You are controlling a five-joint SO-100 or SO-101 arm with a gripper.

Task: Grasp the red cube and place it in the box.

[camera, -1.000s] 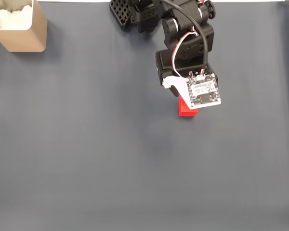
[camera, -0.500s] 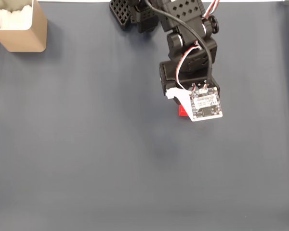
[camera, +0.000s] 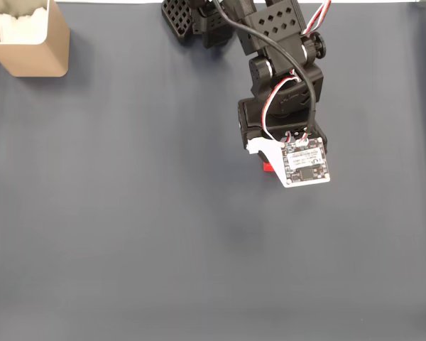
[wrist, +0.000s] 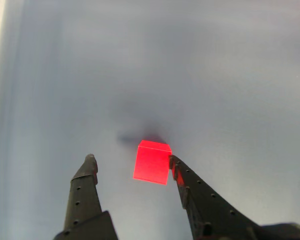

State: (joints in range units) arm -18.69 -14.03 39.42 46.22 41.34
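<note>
Hand (wrist: 132, 159) lower over red cube (wrist: 151, 162)

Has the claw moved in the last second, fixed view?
Yes. The claw and its white circuit board have shifted toward the bottom of the fixed view, farther from the box, covering more of the red cube.

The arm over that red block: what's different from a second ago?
The arm has reached farther out, toward the bottom of the fixed view, covering most of the red cube. The open gripper now straddles it, not yet closed. The box stayed put.
</note>
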